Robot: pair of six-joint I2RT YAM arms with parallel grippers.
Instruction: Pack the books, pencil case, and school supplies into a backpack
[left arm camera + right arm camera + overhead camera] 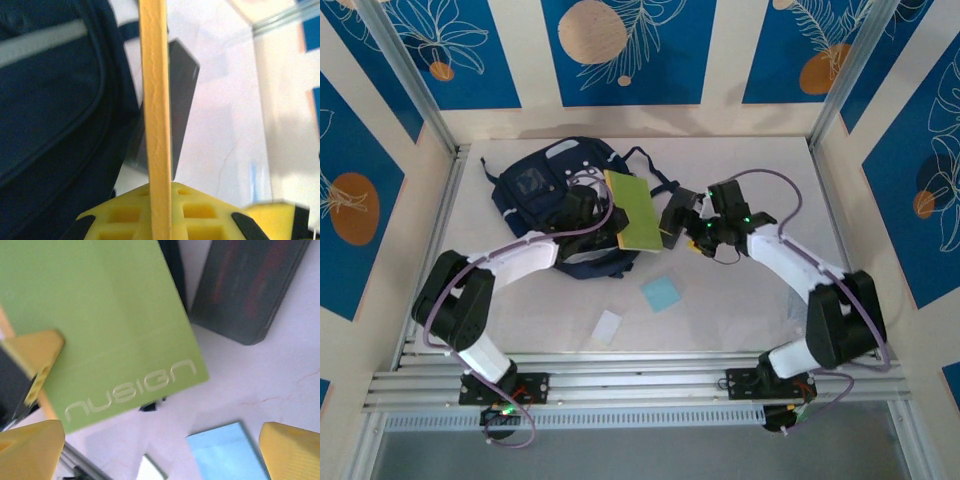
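Note:
The lime green book hangs tilted over the right side of the navy backpack. A yellow-orange book edge peeks out from under it. My left gripper is shut on the books' left edge. Just right of the books, the black pencil case lies on the table. My right gripper hovers open beside it, holding nothing. The light-blue pad and the white piece lie nearer the front.
The white tabletop is walled by patterned panels at the back and sides. An aluminium rail runs along the near edge. A dark backpack strap trails behind the books.

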